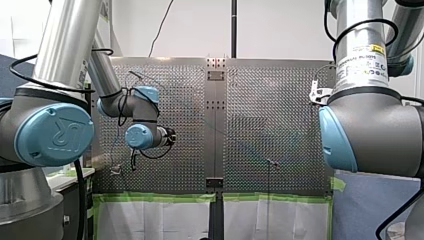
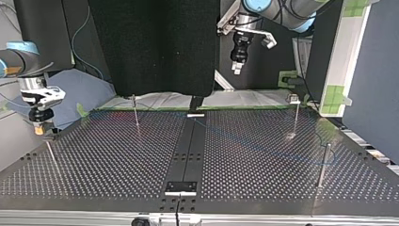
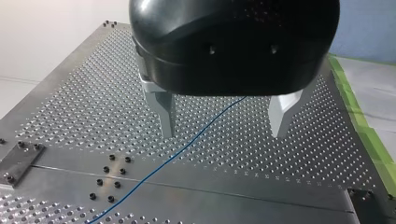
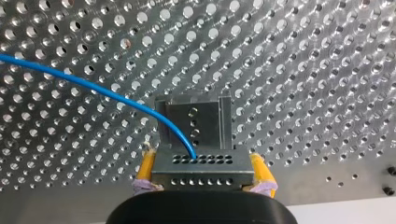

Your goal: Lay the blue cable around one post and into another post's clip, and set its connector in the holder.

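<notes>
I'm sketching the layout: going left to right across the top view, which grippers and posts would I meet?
My right gripper → thin post → my left gripper → clip-topped post → plain post.

A white wall (image 1: 190, 25) stands behind the far edge of the metal table (image 1: 280, 110). Green tape (image 1: 155, 198) holds white sheets (image 1: 150, 222) along the near edge. A blue screen (image 1: 370, 205) stands beside it, and a black curtain (image 2: 155, 47) hangs there too.

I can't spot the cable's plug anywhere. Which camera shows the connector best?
The right wrist view: the connector fills its foreground, with the blue cable entering it. The top view shows a speck at most; the other two, nothing.
</notes>
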Controlling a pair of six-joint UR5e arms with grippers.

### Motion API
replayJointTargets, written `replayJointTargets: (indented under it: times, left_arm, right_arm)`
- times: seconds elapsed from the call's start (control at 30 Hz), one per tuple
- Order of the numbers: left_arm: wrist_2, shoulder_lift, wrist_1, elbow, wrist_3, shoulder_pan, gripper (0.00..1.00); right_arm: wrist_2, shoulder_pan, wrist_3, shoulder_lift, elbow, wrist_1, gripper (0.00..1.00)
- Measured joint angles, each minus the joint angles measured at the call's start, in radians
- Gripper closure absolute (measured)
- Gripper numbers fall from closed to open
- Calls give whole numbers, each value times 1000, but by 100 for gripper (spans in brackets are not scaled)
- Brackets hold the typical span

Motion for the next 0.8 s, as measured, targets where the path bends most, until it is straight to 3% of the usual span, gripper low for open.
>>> replayJointTargets:
  times: [0.13, 0.47, 0.8]
  left_arm:
    - [0, 0, -1, 1, 0, 3, 0]
    - [2, 0, -2, 1, 0, 10, 0]
    - [3, 0, -4, 2, 0, 13, 0]
  right_arm:
    - [-22, -4, 0, 1, -1, 2, 100]
    - [-43, -14, -2, 6, -6, -4, 100]
    - [-58, -16, -40, 25, -23, -22, 100]
